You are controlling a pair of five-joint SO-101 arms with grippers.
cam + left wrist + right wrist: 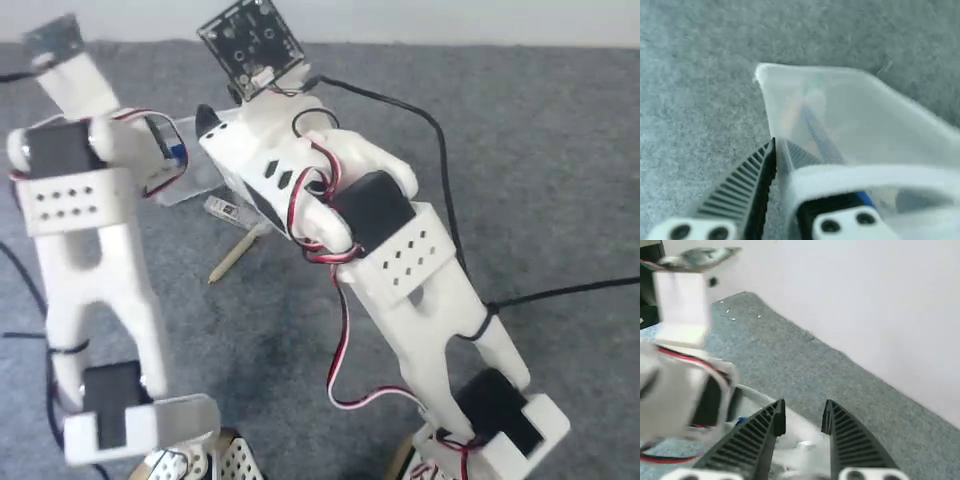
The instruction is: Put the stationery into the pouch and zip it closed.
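A clear plastic pouch is held up over the grey carpet with a blue pen and other stationery dimly seen inside. My left gripper is shut on the pouch's edge near its opening. In the high view the pouch sits between the two arms at the back, with the left gripper on it. My right gripper hovers open just above the pouch's white rim, nothing clearly between its fingers. A wooden pencil and a small white item lie on the carpet outside the pouch.
Grey carpet covers the table, with free room to the right. A black cable runs along the right arm. A white wall rises behind the carpet. The left arm's body stands close beside the right gripper.
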